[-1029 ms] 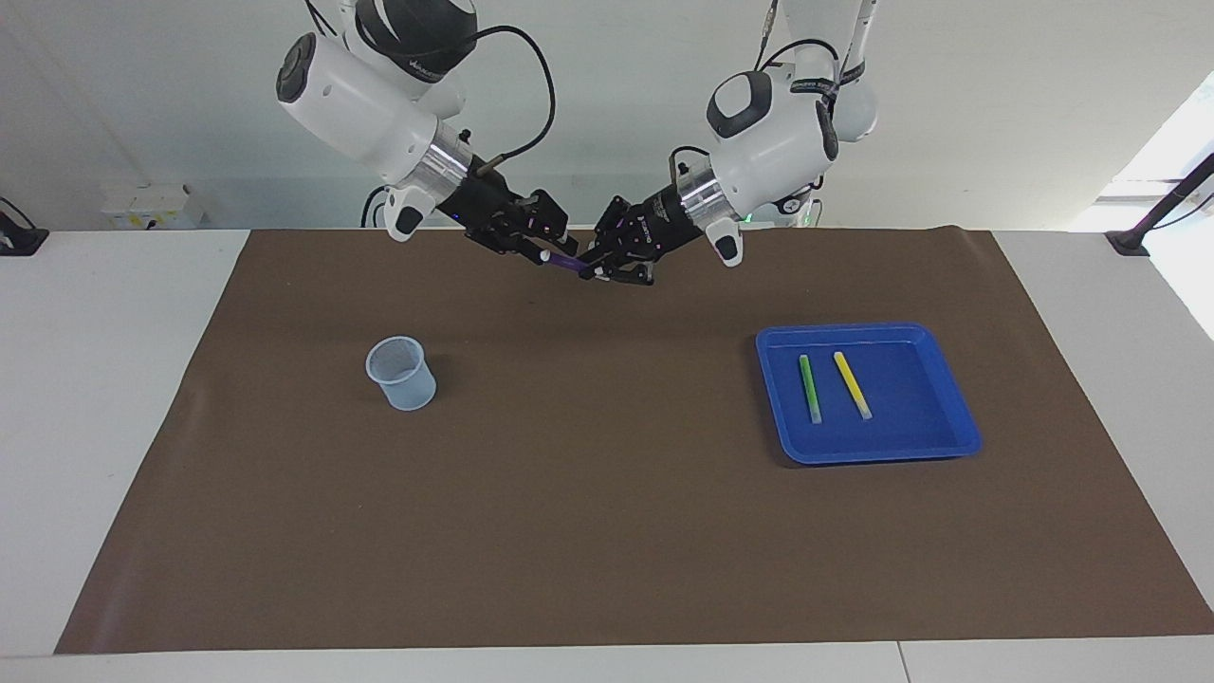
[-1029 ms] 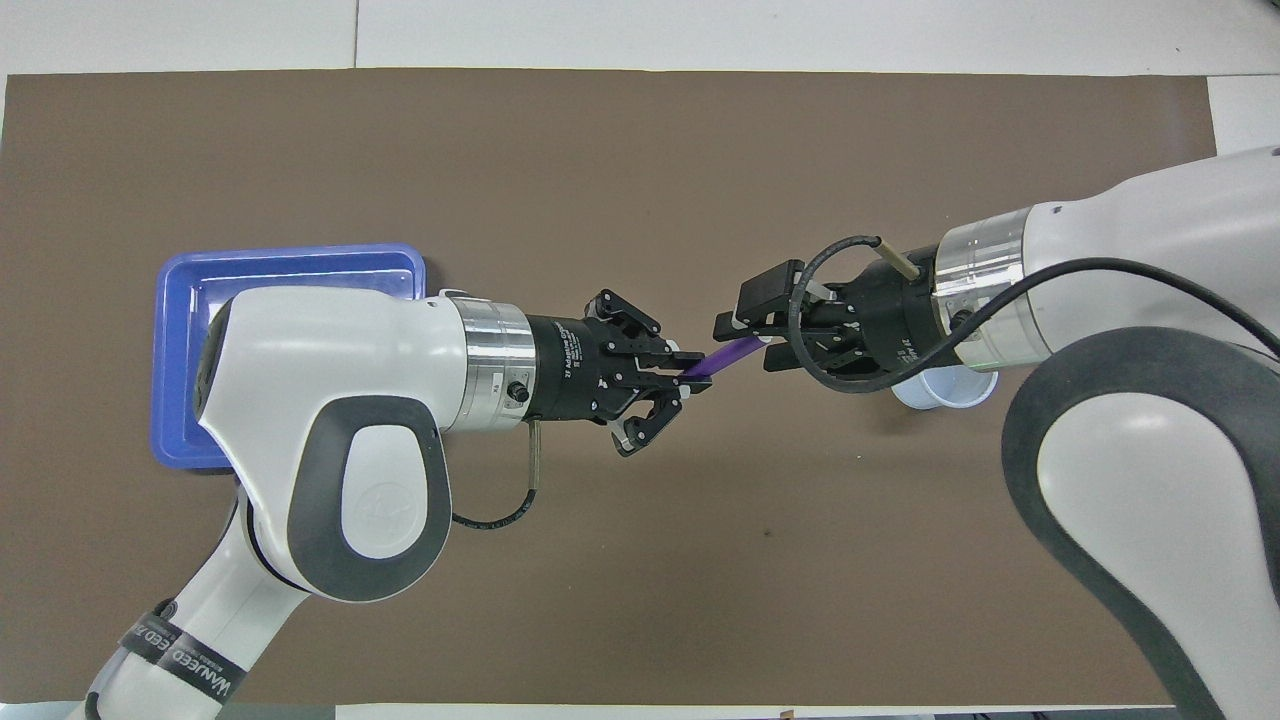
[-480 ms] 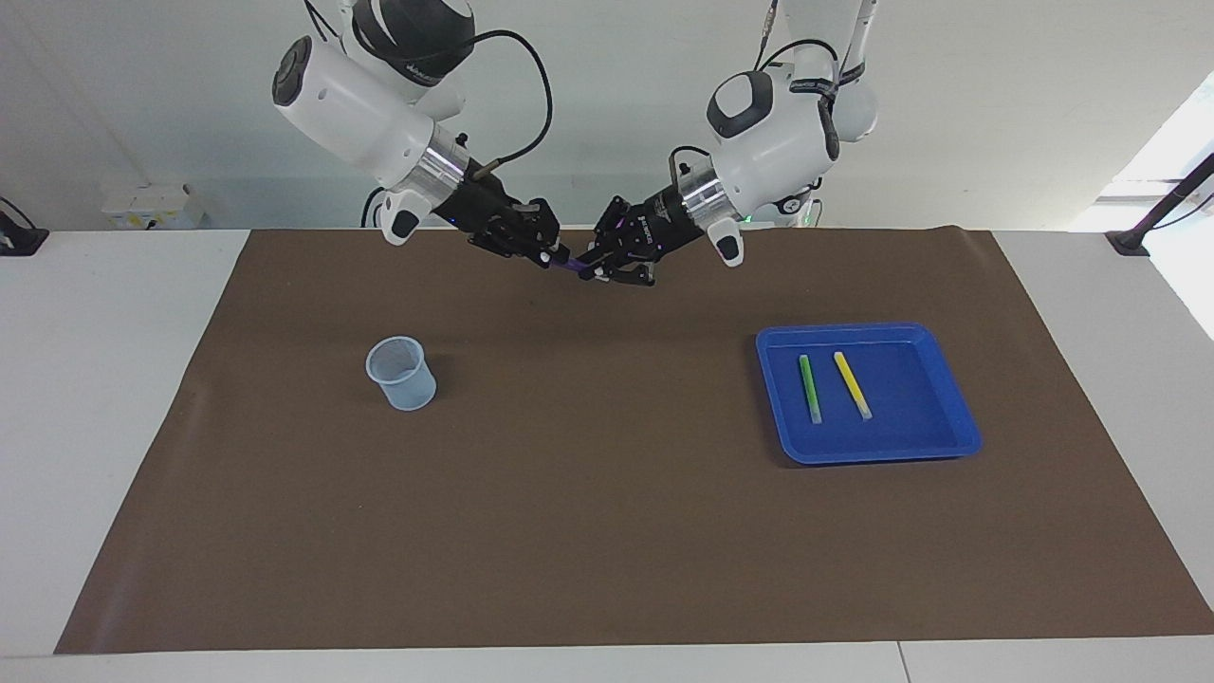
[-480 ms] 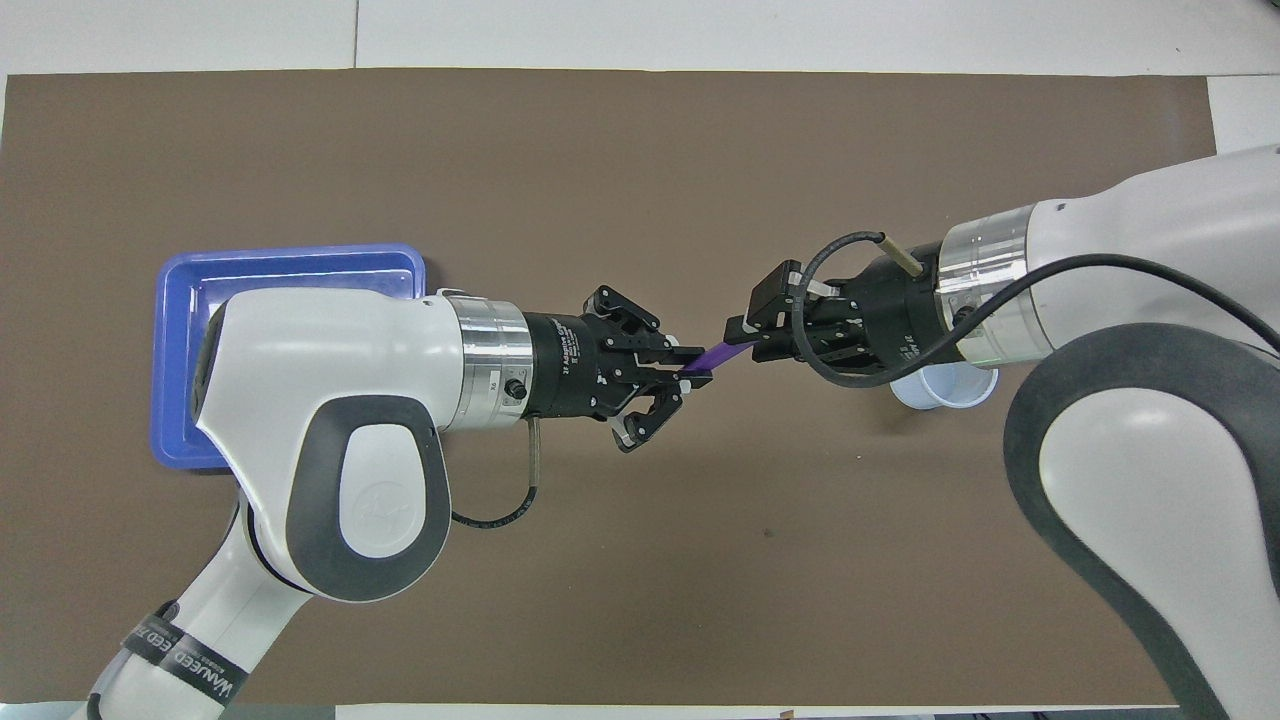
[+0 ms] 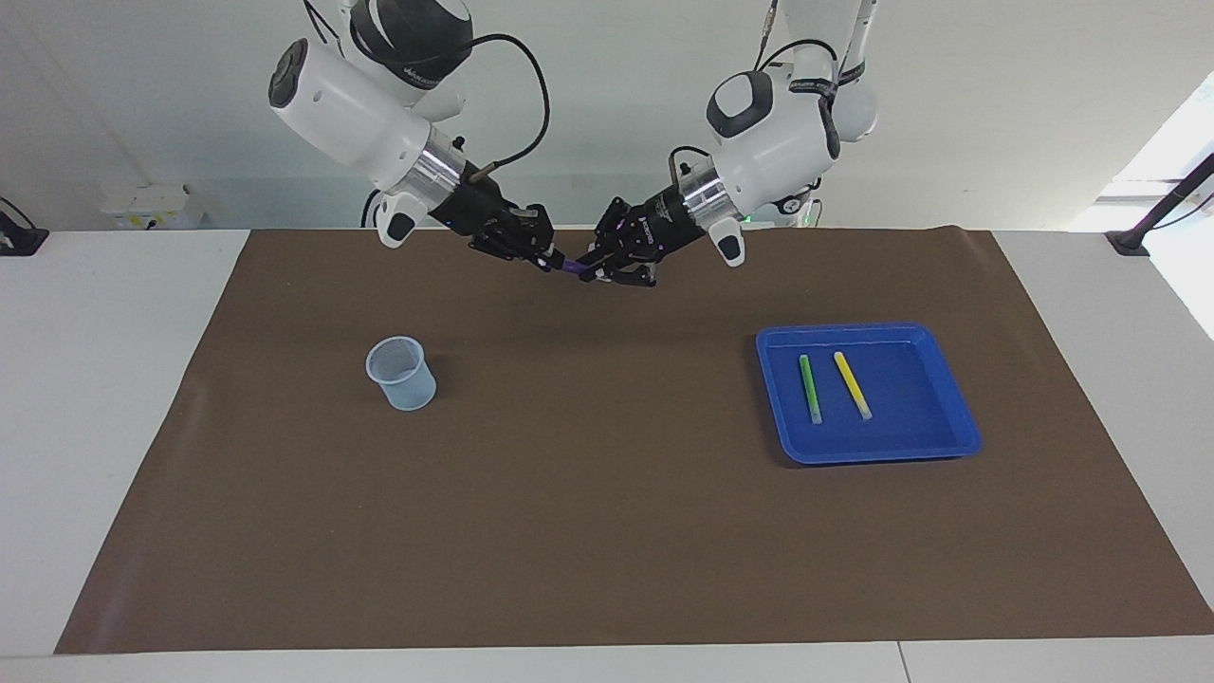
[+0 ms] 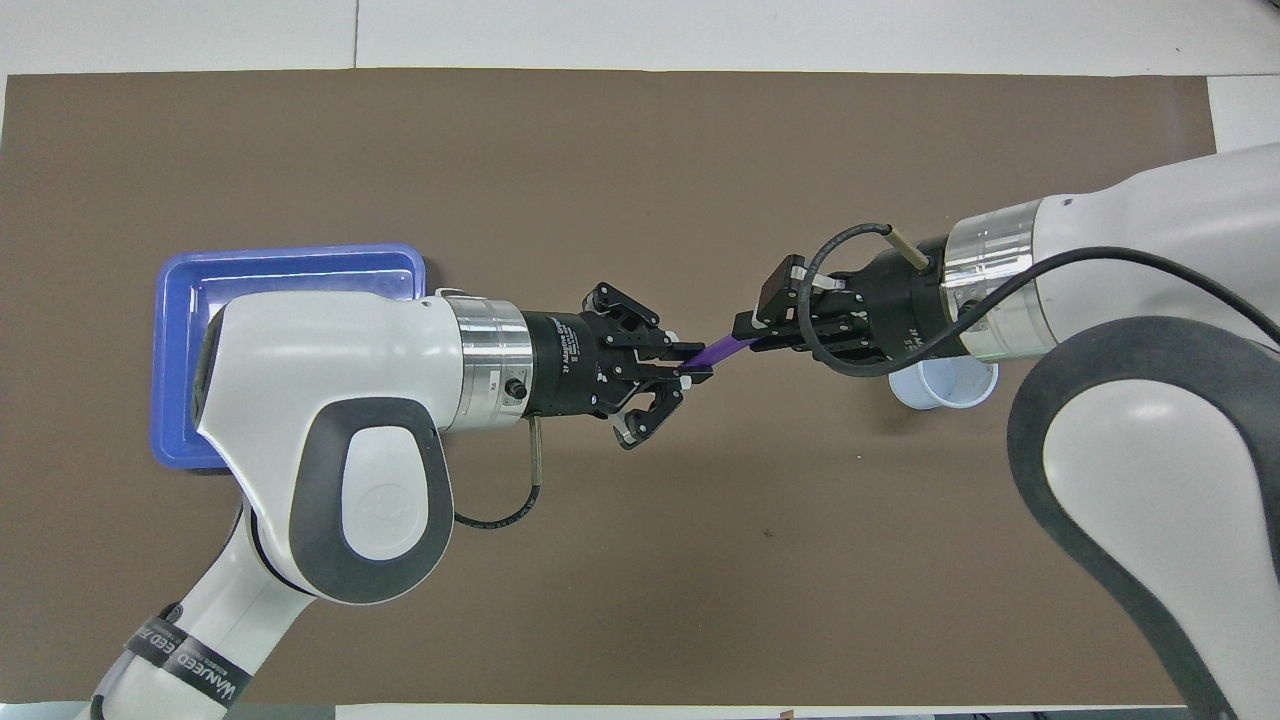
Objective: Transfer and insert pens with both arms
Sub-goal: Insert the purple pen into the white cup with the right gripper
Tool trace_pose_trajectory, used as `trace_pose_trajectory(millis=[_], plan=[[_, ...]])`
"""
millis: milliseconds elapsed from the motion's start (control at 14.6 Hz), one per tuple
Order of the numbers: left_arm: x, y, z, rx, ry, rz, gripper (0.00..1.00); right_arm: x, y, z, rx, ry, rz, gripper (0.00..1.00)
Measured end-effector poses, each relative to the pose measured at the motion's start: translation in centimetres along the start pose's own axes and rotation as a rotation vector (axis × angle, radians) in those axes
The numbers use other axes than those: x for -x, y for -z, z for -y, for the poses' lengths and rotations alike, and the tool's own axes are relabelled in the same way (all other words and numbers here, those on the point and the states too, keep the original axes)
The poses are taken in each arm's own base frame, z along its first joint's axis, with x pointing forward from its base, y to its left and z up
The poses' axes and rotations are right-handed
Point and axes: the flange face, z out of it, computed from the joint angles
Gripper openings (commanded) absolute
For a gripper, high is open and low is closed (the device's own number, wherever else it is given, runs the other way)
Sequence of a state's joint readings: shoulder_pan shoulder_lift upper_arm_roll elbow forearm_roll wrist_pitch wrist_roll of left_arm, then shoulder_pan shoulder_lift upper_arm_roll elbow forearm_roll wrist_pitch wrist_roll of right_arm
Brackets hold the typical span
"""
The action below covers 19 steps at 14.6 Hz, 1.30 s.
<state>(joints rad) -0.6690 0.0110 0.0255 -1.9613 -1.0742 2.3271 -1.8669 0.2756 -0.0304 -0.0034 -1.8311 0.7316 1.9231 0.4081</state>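
The purple pen [image 5: 572, 268] [image 6: 725, 352] hangs in the air between my two grippers, over the mat's middle. My left gripper [image 5: 596, 270] [image 6: 697, 373] is shut on one end of it. My right gripper [image 5: 550, 261] [image 6: 748, 335] is shut on the other end, and the pale cap is hidden in its fingers. The green pen [image 5: 809, 387] and the yellow pen [image 5: 852, 384] lie side by side in the blue tray [image 5: 920, 403]. In the overhead view my left arm hides them.
A clear plastic cup [image 5: 402, 373] [image 6: 945, 385] stands upright on the brown mat toward the right arm's end, partly under my right wrist in the overhead view. The blue tray [image 6: 180, 380] sits toward the left arm's end.
My right gripper has barely moved and has closed on the purple pen's capped end. My left gripper has kept its hold and barely moved.
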Motion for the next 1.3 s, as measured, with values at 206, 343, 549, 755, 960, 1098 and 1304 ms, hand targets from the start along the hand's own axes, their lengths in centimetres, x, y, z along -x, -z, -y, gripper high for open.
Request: trace_pose_trajectory(millis=[206, 343, 549, 755, 960, 1098, 1304], plan=[[0.9, 0.0, 0.9, 0.033, -0.012, 0.023, 1.0, -0.4, 0.4, -0.4, -0.001, -0.009, -0.006, 0.0], [1.1, 0.4, 1.1, 0.046, -0.013, 0.03, 1.0, -0.7, 1.0, -1.3, 0.042, 0.026, 0.007, 0.0], [0.3, 2.0, -0.5, 0.076, 0.002, 0.03, 1.0, -1.8, 4.9, -4.3, 0.221, 0.244, 0.028, 0.0], [-1.9, 5.2, -3.4, 0.047, -0.058, -0.097, 1.0, -3.5, 9.1, -7.4, 0.41, 0.533, 0.042, 0.0], [-3.5, 9.2, -5.4, -0.007, -0.128, -0.18, 1.0, -5.2, 9.6, -8.8, 0.557, 0.745, 0.054, 0.0], [-4.4, 11.5, -6.2, -0.049, -0.229, -0.263, 1.0, -6.4, 8.9, -9.4, 0.601, 0.794, 0.056, 0.0], [-5.9, 13.9, -6.7, -0.137, -0.403, -0.383, 1.0, -8.9, 6.9, -10.9, 0.613, 0.813, 0.048, 0.0]])
